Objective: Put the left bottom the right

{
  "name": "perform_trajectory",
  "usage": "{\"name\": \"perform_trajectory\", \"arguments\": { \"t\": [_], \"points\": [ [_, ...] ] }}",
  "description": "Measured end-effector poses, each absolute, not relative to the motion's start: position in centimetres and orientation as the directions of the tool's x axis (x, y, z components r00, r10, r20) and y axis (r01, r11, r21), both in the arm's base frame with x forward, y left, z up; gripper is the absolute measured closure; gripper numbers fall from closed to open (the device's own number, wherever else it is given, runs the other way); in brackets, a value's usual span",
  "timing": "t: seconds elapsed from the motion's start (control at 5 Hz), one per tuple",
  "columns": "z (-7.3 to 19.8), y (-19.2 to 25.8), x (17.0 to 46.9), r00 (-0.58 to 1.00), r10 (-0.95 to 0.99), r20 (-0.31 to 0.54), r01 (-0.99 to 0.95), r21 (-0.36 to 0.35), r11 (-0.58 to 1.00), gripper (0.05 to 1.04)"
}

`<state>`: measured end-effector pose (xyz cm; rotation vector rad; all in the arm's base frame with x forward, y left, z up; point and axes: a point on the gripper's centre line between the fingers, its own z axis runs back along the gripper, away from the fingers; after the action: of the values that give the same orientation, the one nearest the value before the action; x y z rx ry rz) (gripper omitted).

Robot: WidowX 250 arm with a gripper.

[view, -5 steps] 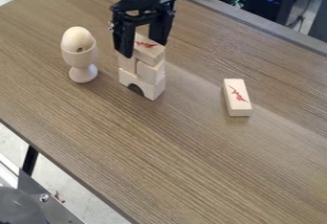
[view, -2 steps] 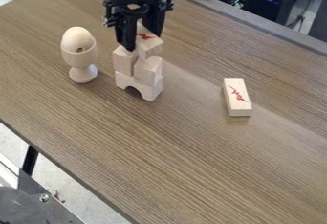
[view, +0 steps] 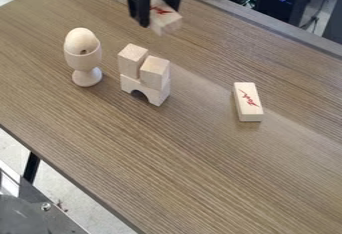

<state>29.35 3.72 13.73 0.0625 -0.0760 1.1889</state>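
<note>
At the top of the view my gripper (view: pixel 156 15) is shut on a light wooden block (view: pixel 164 18) with a red mark, held in the air above and behind the stack. Below it stands an arch block (view: pixel 155 96), with two upright wooden blocks side by side on top, a left one (view: pixel 131 62) and a right one (view: pixel 155 72). To the right, a separate flat block (view: pixel 248 102) with a red mark lies on the table (view: pixel 200 163).
A wooden cup (view: pixel 85 67) holding an egg-shaped piece (view: pixel 81 40) stands just left of the stack. Beyond the table's far edge are dark equipment and cables. A grey metal part (view: pixel 47 213) is at the lower left.
My gripper has lifted the red-marked block off the two upright blocks and carried it up, toward the table's far edge. The stack below shifted slightly to the left.
</note>
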Motion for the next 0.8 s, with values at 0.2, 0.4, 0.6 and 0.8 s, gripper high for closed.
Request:
{"name": "perform_trajectory", "arguments": {
  "t": [0.2,0.4,0.6,0.8],
  "points": [
    [14.0,1.6,30.3,0.509,0.835,0.206,-0.856,0.027,0.515,0.515],
    [14.2,-0.3,31.2,0.607,0.737,0.298,-0.779,0.038,0.626,0.515],
    [12.8,-2.2,31.6,0.681,0.664,0.309,-0.716,0.089,0.692,0.515],
    [11.1,-2.8,31.2,0.680,0.690,0.249,-0.729,0.126,0.673,0.515]
  ]
}}
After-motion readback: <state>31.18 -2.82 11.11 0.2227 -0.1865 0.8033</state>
